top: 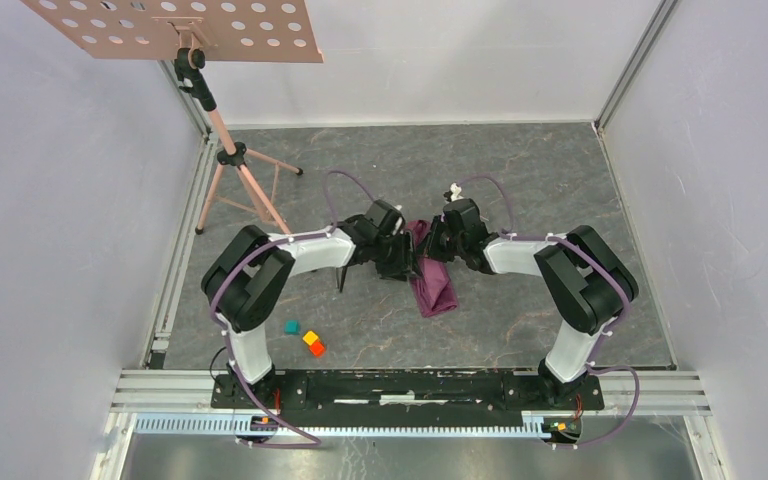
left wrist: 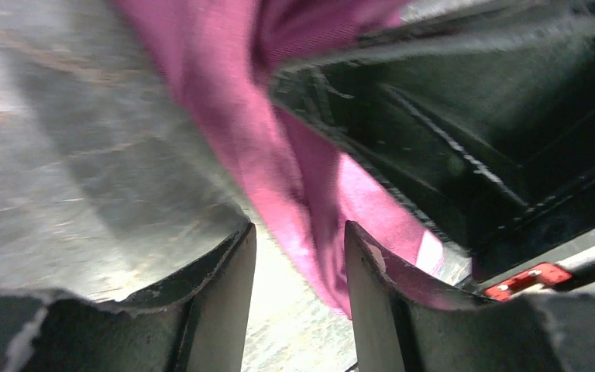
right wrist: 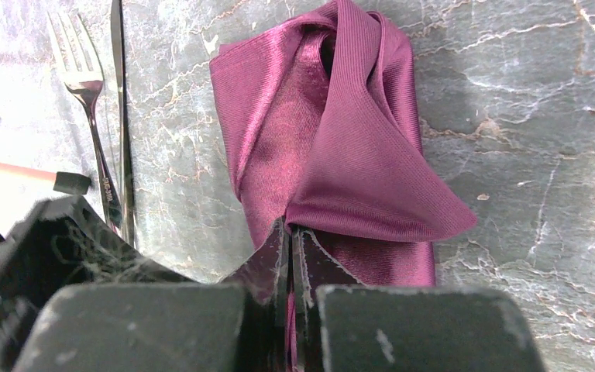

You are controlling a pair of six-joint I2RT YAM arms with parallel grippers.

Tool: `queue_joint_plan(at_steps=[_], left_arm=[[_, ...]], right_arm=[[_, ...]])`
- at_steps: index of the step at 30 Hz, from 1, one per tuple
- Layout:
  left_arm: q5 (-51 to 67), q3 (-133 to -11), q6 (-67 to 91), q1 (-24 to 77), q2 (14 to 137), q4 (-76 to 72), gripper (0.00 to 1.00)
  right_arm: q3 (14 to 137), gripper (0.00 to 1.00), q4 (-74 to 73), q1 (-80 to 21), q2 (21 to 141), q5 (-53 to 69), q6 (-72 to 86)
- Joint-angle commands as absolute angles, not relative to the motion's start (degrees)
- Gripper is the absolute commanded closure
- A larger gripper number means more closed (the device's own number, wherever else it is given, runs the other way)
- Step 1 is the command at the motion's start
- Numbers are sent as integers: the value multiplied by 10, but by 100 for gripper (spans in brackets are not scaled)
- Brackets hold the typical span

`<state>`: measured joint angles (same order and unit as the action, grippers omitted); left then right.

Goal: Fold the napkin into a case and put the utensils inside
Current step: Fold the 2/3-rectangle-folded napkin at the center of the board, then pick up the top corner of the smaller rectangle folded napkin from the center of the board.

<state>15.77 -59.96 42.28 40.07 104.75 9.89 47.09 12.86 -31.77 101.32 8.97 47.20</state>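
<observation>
table (top: 560,180): grey marbled slab, and it carried everything we saw
music stand (top: 230,150): pinkish tripod with a perforated tray, parked at the far left corner, well apart from the action
left arm (top: 300,250): reached in toward the middle, wrist right up against the cloth
right arm (top: 530,255): mirrored it from the other side, so the two wrists nearly met over the cloth
napkin (right wrist: 356,155): plum and shiny, lay mid-table between the two wrists, folded into a long narrow bundle with one flap draped diagonally across the top
left jaws: stood partly apart, with bare table visible in the gap; the napkin hung just past the tips and brushed one finger (left wrist: 372,279), but we didn't see it pinched
right jaws: pressed tight together on the near edge of the napkin, with the fabric nipped between the tips
fork (right wrist: 77,70): flat on the table beside the napkin, not touching it
knife (right wrist: 118,93): side by side with the fork, on the napkin's side
blocks (top: 310,338): teal, yellow and orange, clustered near the left arm's base
</observation>
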Motion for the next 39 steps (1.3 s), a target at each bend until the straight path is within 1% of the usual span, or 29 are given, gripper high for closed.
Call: queue_joint_plan(at_steps=[1, 3, 7, 9, 10, 12, 15, 21, 25, 28, 32, 36, 39], left_arm=[[116, -643, 407, 428, 1080, 127, 47], [98, -656, 409, 431, 1096, 140, 48], [72, -663, 418, 431, 1114, 156, 54], [67, -654, 425, 430, 1115, 152, 60], [64, -648, 428, 430, 1114, 148, 67], [62, -632, 437, 427, 1116, 137, 75], [70, -602, 449, 420, 1116, 108, 83], [85, -571, 457, 416, 1112, 74, 85], [94, -566, 461, 416, 1110, 67, 86], [95, -565, 460, 416, 1107, 66, 86], [97, -567, 459, 416, 1108, 65, 86], [98, -564, 458, 417, 1105, 65, 87], [96, -562, 457, 417, 1102, 65, 87]], right_arm=[[485, 100, 145, -319, 1007, 88, 476], [485, 100, 145, -320, 1006, 91, 478], [484, 100, 145, -320, 1000, 96, 481], [482, 100, 148, -320, 997, 101, 476], [482, 99, 147, -320, 996, 104, 471], [482, 90, 141, -320, 989, 110, 455], [481, 73, 121, -318, 969, 109, 415], [472, 44, 94, -300, 918, 113, 343], [474, 30, 88, -275, 903, 115, 319], [492, 26, 75, -263, 915, 120, 304], [497, 21, 78, -253, 927, 122, 326], [468, 19, 133, -231, 930, 158, 354], [466, 19, 142, -226, 936, 177, 358]])
